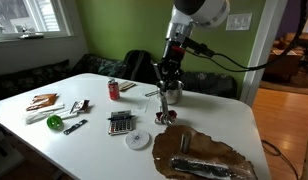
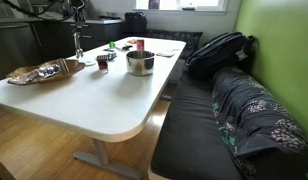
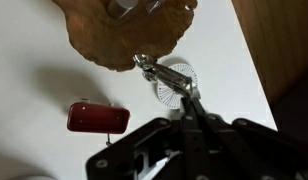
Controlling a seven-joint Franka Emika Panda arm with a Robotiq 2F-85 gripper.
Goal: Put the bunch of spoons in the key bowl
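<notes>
End effector [image 3: 192, 102]: clamped on spoons [image 3: 156, 70], lower centre.
Bowl [image 3: 114, 40]: upper left, spoons not yet inside.
Remaining: carry over, release.

No legible writing in any view.
The red container [image 1: 113, 89] and the calculator [image 1: 120, 123] on the table [image 1: 224, 115] may carry print or key marks, but both are too small and blurred to read.

Green wall [image 1: 124, 28] with a daylit window [image 1: 29, 14] — white rounded table [image 2: 84, 100] on wood floor [image 2: 24, 150], dark cushioned bench [image 2: 189, 130] just beside it.
</notes>
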